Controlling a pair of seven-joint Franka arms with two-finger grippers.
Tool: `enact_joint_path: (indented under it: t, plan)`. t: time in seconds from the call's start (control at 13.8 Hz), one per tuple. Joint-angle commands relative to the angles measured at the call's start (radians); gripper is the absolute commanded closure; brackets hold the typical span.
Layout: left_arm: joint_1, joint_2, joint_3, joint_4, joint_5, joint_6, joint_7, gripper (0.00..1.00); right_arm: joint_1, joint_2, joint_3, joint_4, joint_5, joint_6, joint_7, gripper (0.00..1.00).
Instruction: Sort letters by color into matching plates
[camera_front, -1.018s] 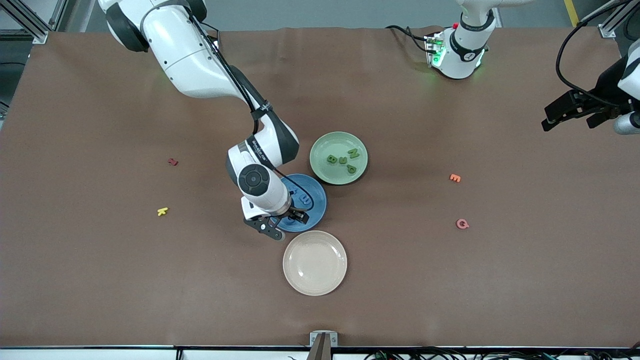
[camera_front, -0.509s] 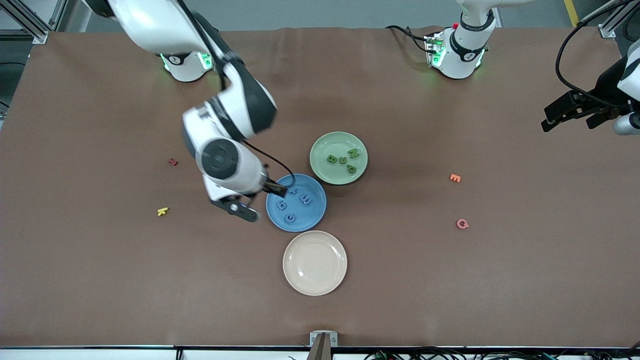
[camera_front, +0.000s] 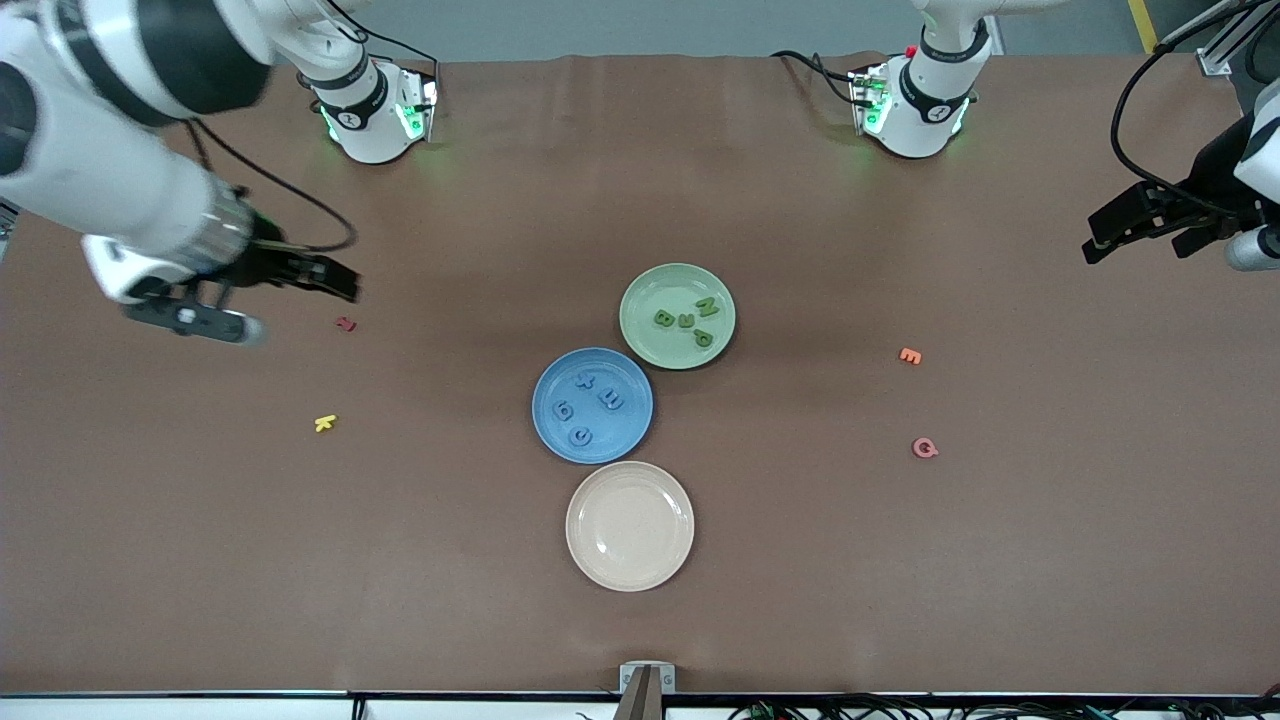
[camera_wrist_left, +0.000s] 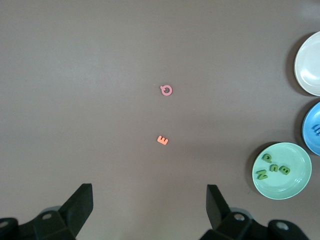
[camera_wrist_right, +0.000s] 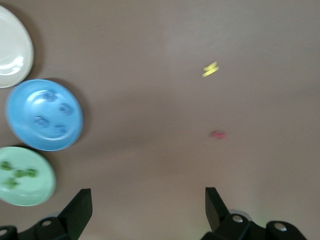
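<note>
The blue plate (camera_front: 628, 428) holds several blue letters (camera_front: 580, 436). It touches the pale green plate (camera_front: 648, 295), which holds several green letters (camera_front: 686, 321). My right gripper (camera_front: 290, 308) is open and empty, up over the table near the right arm's end, beside a small red letter. Its wrist view shows the blue plate (camera_wrist_right: 30, 100) and the green plate (camera_wrist_right: 35, 192) off to one side of the open gripper (camera_wrist_right: 148, 202). My left gripper (camera_front: 1135, 245) waits open and empty at the left arm's end. Its wrist view (camera_wrist_left: 150, 202) shows the green plate (camera_wrist_left: 292, 187).
A beige plate (camera_front: 630, 560) lies nearer to the front camera, touching the blue plate. Loose on the table lie a red letter (camera_front: 346, 324), a yellow letter (camera_front: 325, 423), an orange letter (camera_front: 909, 355) and a pink letter (camera_front: 925, 447).
My right gripper has risen off the blue plate and swung toward the right arm's end of the table, uncovering the blue letters in the plate. The left arm has not moved.
</note>
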Motion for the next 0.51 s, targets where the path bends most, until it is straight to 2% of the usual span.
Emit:
enact_joint_path:
  t: [0.0, 0.22, 0.44]
  plan:
    - [0.004, -0.011, -0.002, -0.003, -0.007, 0.004, 0.015, 0.0, -0.115, -0.046, 0.02, -0.033, -0.036, 0.005, -0.194, 0.0]
    - [0.002, -0.011, -0.002, -0.001, -0.007, 0.003, 0.015, 0.0, -0.238, -0.047, 0.018, 0.004, -0.036, 0.016, -0.426, 0.0]
    - [0.001, -0.012, -0.002, 0.002, -0.007, -0.001, 0.016, 0.0, -0.275, -0.043, 0.02, 0.043, -0.038, 0.005, -0.435, 0.0]
